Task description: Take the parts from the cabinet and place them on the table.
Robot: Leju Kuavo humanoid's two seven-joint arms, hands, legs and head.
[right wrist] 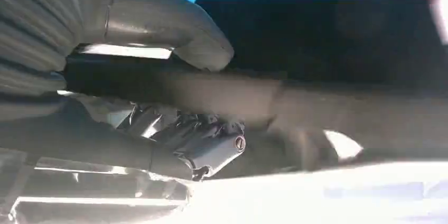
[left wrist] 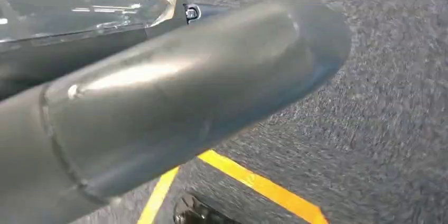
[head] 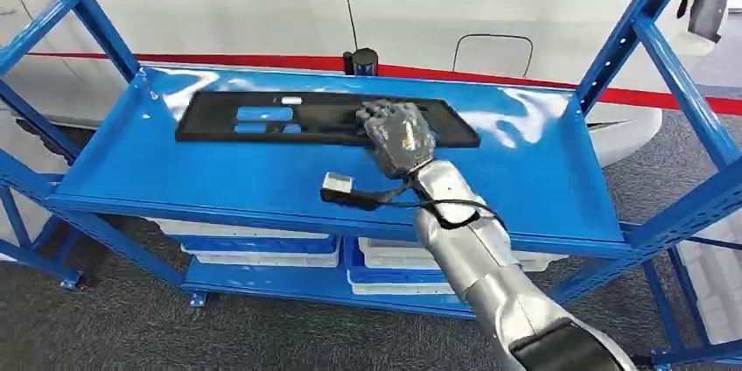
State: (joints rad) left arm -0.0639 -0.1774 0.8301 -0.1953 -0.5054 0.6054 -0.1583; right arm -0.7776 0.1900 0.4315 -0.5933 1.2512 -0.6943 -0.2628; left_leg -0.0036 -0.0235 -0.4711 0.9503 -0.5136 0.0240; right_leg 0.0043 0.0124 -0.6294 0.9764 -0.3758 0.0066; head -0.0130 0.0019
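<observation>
Because the right robot hand (head: 398,136) has the long black part (head: 262,117) only at its near edge, well toward one end, the likeliest trouble is tipping: most of the panel stretches away toward nine o'clock from the hand, so a lift could let that far end droop, drag on the blue shelf (head: 525,187) or twist out of the fingers. In the right wrist view the thick thumb (right wrist: 174,28) lies on one face of the black edge (right wrist: 174,84) and darker fingers (right wrist: 158,158) curl against the other, so the hand is pinching the part, but how deep the hold goes is a guess. The blue uprights (head: 626,43) at two o'clock could catch the part's end if it swings wide on the way out. A loose cable with a small pale box (head: 337,184) at the wrist, at seven o'clock from the hand, might snag the shelf lip.

Fingertips are hidden under the hand's back in the head view. The left wrist view looks at grey floor and a yellow line (left wrist: 259,184), blurred; I cannot tell the left robot hand's state. No counter is visible.
</observation>
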